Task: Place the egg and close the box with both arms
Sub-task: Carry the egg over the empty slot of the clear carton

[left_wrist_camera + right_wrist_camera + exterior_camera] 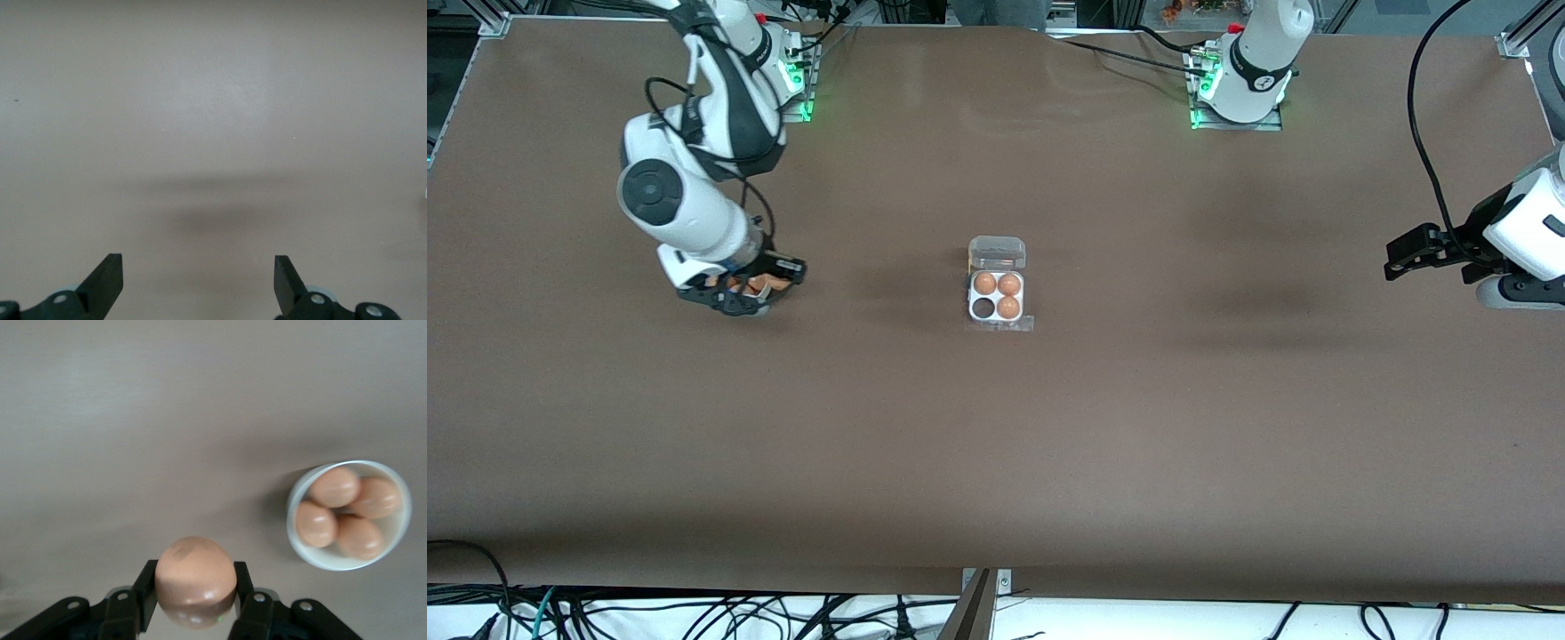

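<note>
Egg (195, 580) is grasped in our right end effector (195, 603) over the surface (996, 462), while the box (997, 296) has one empty cell and its lid open, and our released left end effector (199, 277) waits.

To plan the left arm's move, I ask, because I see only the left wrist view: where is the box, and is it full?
Observer: The box sits mid-table, lid open; three eggs inside, one cell empty.
Operator: Has the right gripper an egg?
Observer: Yes, it is shut on an egg, above the table's right-arm end.
Operator: And my left gripper?
Observer: It waits open over the left-arm end, apart from the box.
</note>
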Tool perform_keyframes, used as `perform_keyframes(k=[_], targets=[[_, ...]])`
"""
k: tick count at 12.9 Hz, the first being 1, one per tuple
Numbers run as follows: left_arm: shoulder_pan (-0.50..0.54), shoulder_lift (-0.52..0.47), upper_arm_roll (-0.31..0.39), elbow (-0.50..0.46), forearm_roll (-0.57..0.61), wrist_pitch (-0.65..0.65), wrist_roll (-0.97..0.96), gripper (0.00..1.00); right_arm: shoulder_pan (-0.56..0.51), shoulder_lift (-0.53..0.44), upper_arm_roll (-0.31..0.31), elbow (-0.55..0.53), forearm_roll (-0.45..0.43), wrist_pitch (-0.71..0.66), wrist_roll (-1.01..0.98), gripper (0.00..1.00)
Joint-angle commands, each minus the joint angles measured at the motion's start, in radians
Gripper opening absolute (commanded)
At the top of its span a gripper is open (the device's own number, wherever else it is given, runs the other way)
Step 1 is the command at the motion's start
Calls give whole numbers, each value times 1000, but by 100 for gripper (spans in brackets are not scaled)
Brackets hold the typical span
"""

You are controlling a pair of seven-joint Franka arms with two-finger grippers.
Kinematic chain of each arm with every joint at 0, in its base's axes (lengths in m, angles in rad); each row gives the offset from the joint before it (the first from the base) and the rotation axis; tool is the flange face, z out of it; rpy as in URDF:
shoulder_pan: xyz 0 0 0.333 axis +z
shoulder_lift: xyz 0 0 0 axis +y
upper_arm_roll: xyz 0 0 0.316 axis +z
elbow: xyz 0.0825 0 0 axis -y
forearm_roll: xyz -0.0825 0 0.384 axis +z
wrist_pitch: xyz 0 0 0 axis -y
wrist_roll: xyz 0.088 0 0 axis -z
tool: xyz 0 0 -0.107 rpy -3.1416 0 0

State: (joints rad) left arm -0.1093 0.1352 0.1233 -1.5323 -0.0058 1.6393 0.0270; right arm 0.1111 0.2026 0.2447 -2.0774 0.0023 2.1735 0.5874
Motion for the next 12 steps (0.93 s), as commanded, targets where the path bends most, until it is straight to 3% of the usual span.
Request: perform_keyframes(k=[1,5,12], targets=[[2,12,1,29,-8,-13,1,100,100,92,-1,140,-16,-29,144,29],[2,12,1,29,-9,-12,1,100,252,240,-2,336,-105,-31,372,28],[2,12,1,30,-8,-12,1,100,400,423,-2,537,-160,-28,529,29]])
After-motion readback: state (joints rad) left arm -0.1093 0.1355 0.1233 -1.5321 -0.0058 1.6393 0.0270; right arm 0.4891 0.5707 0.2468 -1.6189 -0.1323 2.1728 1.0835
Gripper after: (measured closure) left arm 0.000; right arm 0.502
